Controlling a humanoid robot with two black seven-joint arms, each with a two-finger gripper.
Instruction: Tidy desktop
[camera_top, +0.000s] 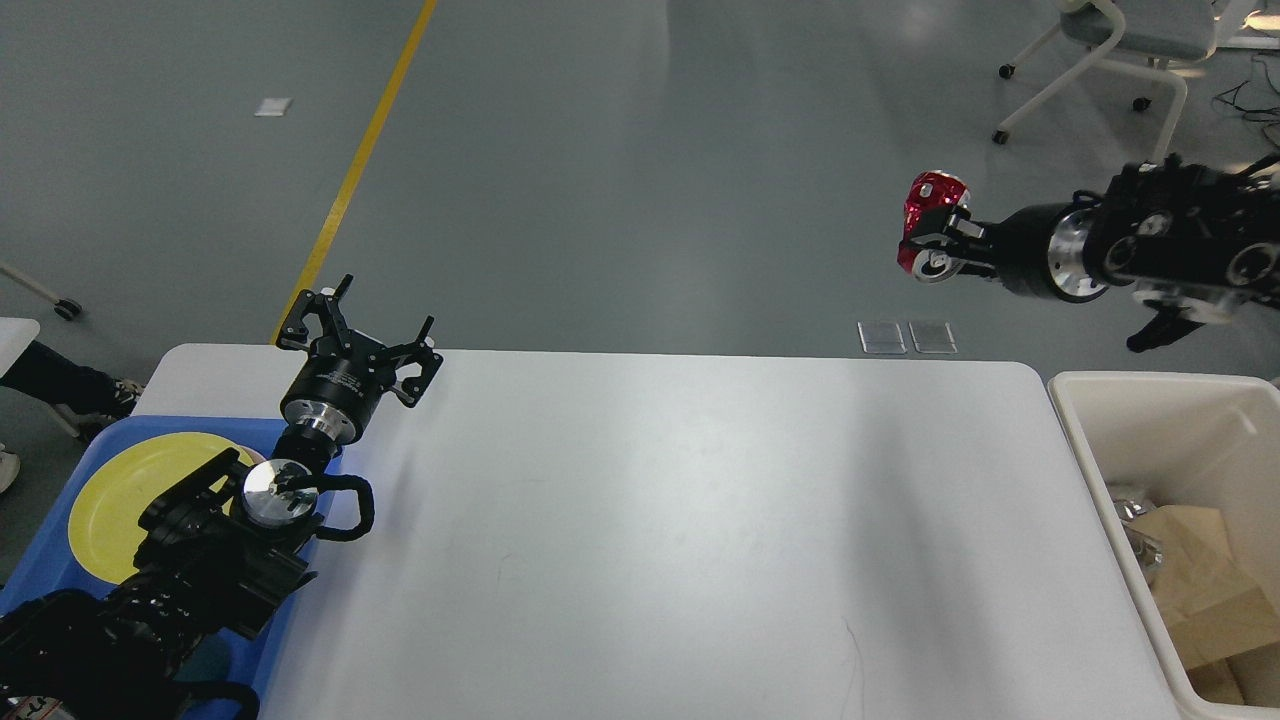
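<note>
Desktop (650, 530): large white top with rounded corners, faintly scuffed, filling the lower middle of the view; its middle surface bare white. All places below are given from it.

Tray (50, 590): blue, on the desktop's left end, partly under the left arm.

Plate (120, 490): yellow, round, lying in the tray, its right edge hidden by the arm.

Left gripper (360, 335): black, held over the desktop's far left corner, just beyond the tray. Jaws spread wide, nothing between them.

Bin (1100, 440): cream-white, just off the desktop's right edge, its near wall running alongside that edge. Inside: brown cardboard pieces (1200, 570) and something silvery (1135, 515) by the left wall, too small to identify.

Right gripper (930, 245): black, held high beyond the desktop's far right corner, over the floor, well clear of the top and up from the bin. Jaws closed on a red item.

Red item (935, 205): shiny, crumpled-looking, pinched at the gripper's tip; whether can or wrapper, cannot tell.

Floor (620, 180): grey-green, beyond the desktop's far edge. A yellow line (365, 150) runs away from the far left corner. Two small clear squares (905, 337) lie just past the far edge, toward the right.

Chair (1120, 50): white frame on castors, well beyond the far right corner.
</note>
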